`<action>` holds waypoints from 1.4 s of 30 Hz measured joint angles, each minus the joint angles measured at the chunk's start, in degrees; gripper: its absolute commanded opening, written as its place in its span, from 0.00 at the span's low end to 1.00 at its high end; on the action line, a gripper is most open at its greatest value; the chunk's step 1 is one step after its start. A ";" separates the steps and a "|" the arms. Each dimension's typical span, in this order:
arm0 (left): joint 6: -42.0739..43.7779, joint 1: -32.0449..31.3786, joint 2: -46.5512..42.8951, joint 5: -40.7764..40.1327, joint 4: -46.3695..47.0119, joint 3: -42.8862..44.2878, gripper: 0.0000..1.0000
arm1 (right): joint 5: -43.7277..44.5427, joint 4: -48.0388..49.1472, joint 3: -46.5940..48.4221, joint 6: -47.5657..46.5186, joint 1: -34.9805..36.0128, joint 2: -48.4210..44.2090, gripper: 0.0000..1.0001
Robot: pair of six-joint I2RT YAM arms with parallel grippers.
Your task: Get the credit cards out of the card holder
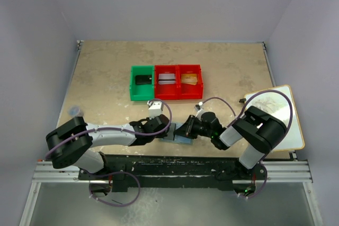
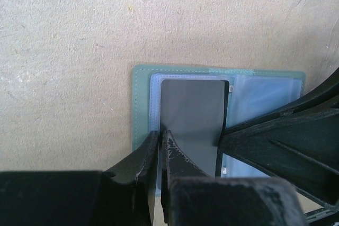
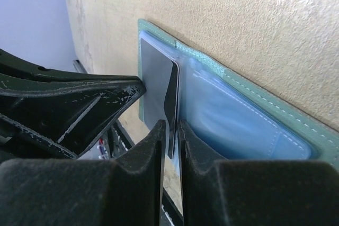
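Note:
The light blue card holder (image 2: 139,104) lies open on the table near the front edge, between my two grippers (image 1: 181,138). A dark grey card (image 2: 193,115) sits in its left clear sleeve. My left gripper (image 2: 160,132) is shut on the left edge of the dark grey card. My right gripper (image 3: 170,125) is shut on the edge of the dark grey card (image 3: 154,75), next to the holder's blue sleeves (image 3: 238,115). In the top view the left gripper (image 1: 167,130) and right gripper (image 1: 184,129) meet over the holder.
A green bin (image 1: 132,84) with a black card and a two-part red bin (image 1: 178,96) with a grey and an orange card stand behind the holder. A white board (image 1: 286,123) lies at the right table edge. A small grey object (image 1: 75,110) lies far left.

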 measured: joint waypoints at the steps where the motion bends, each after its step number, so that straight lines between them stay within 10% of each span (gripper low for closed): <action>1: 0.02 0.00 -0.04 0.04 -0.09 0.00 0.02 | -0.02 0.44 -0.04 0.24 0.00 0.26 0.17; 22: 1.20 -0.07 -0.55 1.62 0.28 -0.44 0.02 | 0.07 -0.24 0.26 0.90 -0.04 -0.26 0.25; 42: 0.48 -2.34 -0.81 5.70 -0.72 -0.44 0.01 | 4.90 -14.82 6.78 -8.31 0.70 -6.19 0.14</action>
